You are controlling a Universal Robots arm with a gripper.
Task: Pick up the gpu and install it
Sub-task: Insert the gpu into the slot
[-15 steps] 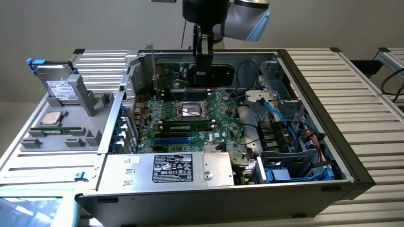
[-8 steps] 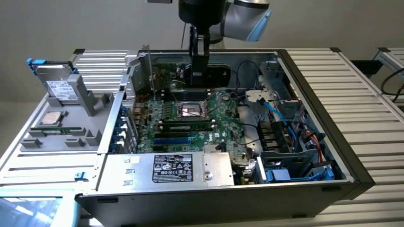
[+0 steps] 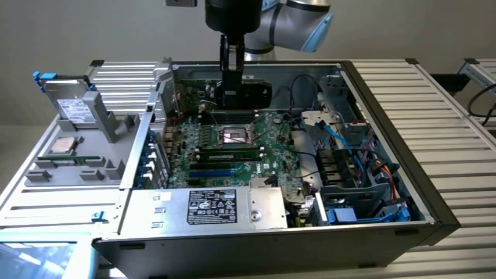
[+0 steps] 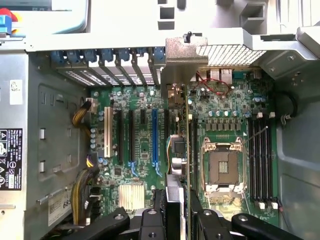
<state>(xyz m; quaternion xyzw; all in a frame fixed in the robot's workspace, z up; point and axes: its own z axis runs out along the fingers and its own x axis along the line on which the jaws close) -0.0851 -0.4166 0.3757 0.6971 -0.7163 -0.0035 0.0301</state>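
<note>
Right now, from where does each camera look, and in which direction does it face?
Exterior view: sits off the arm, above the open computer case, looking obliquely down into it; the arm and gripper reach in from the top edge.
Wrist view: sits on the wrist, looking straight down at the motherboard; the gripper shows, clamped on the gpu, seen edge-on.
Shared: the motherboard, its CPU socket, the gpu and the gripper.
</note>
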